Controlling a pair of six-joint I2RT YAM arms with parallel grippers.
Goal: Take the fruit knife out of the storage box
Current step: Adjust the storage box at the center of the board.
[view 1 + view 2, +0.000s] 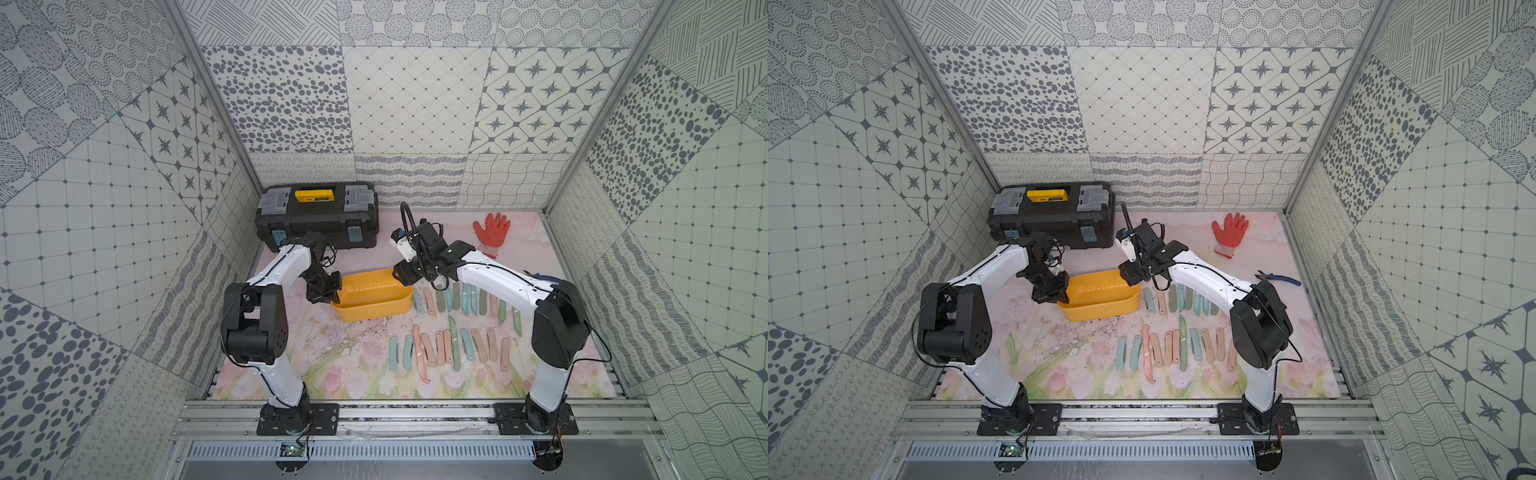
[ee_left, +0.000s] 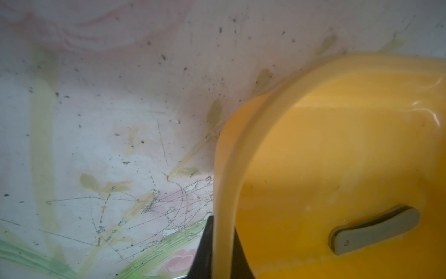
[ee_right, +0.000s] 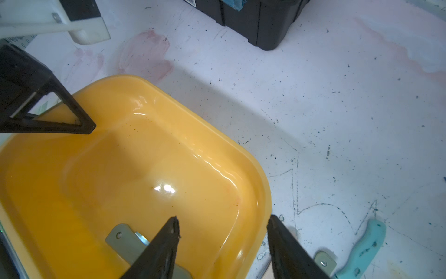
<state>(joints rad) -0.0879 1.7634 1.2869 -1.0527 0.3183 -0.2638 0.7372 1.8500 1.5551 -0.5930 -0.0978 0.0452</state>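
The yellow storage box (image 1: 374, 301) (image 1: 1100, 301) sits mid-table, and its near wall looks tall. My left gripper (image 1: 329, 297) (image 2: 223, 241) is shut on the rim (image 2: 241, 145) at the box's left end, one finger inside and one outside. A grey folded fruit knife (image 2: 374, 232) (image 3: 125, 241) lies on the box floor. My right gripper (image 1: 401, 276) (image 3: 224, 218) stands open over the box's right end. It straddles the rim, with one finger above the knife and the other outside the box. Part of the knife is hidden behind that inner finger.
A black toolbox (image 1: 318, 216) stands at the back left. A red glove (image 1: 492, 230) lies at the back right, and blue-handled pliers (image 1: 1277, 277) lie further right. Several folded knives lie in two rows (image 1: 457, 303) (image 1: 449, 349) right of the box. A teal one (image 3: 362, 251) is close to the right fingers.
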